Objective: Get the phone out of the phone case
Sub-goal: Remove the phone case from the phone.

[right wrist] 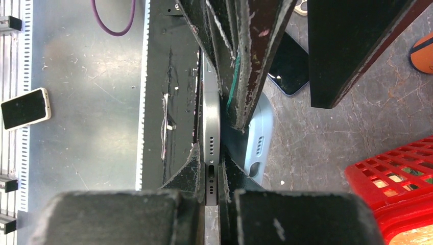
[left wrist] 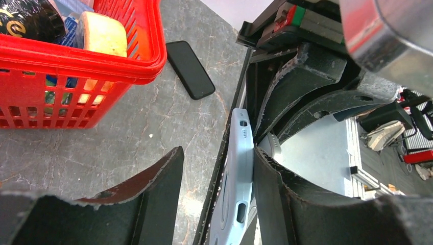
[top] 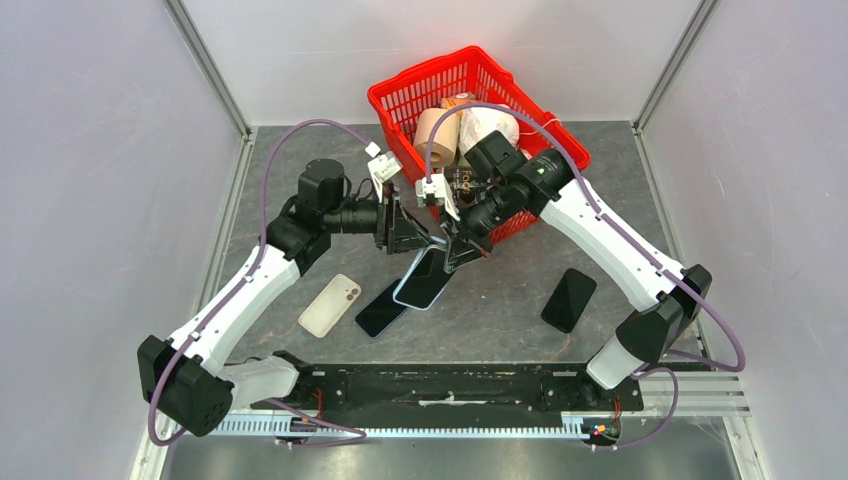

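Two tools meet over the middle of the surface (top: 500, 300), just in front of the red basket (top: 420, 80). In the top view the phone (top: 425, 278) hangs between them. Its long axis runs from the far edge towards the near edge, with the low end slanting left above another dark phone (top: 380, 312).

From the left wrist, the left tool (left wrist: 217, 153) stands half wide. One finger presses the inside of the pale blue phone case (left wrist: 241, 168). The other finger is apart from it, so nothing is clamped.

From the right wrist, the right tool (right wrist: 210, 158) is pinched tight on the phone's bare grey end, the one with the port and speaker holes. The case gapes just beside that end, and I judge this to be the end pointing at the basket.

The phone looks stiff, smooth and slippery, and would likely crack if dropped, so it is best gripped flat across its faces at the freed end. The case looks soft and springy, and is best taken by its loosened side wall and peeled off.
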Robot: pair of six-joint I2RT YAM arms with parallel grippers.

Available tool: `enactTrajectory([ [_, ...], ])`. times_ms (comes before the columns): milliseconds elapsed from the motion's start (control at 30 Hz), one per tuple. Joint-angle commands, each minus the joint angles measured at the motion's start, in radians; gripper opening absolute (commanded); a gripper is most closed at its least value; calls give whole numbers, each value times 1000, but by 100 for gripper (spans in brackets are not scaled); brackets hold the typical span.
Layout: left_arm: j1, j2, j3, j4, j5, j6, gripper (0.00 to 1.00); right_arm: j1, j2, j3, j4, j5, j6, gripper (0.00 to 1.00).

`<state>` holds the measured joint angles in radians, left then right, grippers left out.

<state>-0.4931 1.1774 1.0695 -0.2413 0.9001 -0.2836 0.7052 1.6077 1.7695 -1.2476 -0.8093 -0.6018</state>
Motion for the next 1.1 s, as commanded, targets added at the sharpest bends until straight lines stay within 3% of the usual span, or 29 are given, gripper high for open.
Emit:
enactTrajectory([
  [0,-25,4,-33,10,46,12,58,-1,-8,91,80,-48,28,0],
  [133,-30,17,-73,79,73,-48,52,-1,-9,101,96,-25,44,0],
  [200,-30,23,-92,123,87,-81,44,-1,-9,100,103,-17,51,0],
  [267,-31,30,-108,159,96,-112,30,-2,-12,99,108,-12,55,0],
  [333,-32,37,-116,178,97,-130,6,-1,-18,97,110,-10,59,0],
  [367,-32,42,-117,179,90,-133,2,-1,-18,98,112,-10,60,0],
  [800,-31,77,-130,-49,-162,55,2,-79,-110,92,108,-128,92,0],
  [1067,-30,102,-204,3,-232,12,2,-161,-199,7,135,-180,107,0],
])
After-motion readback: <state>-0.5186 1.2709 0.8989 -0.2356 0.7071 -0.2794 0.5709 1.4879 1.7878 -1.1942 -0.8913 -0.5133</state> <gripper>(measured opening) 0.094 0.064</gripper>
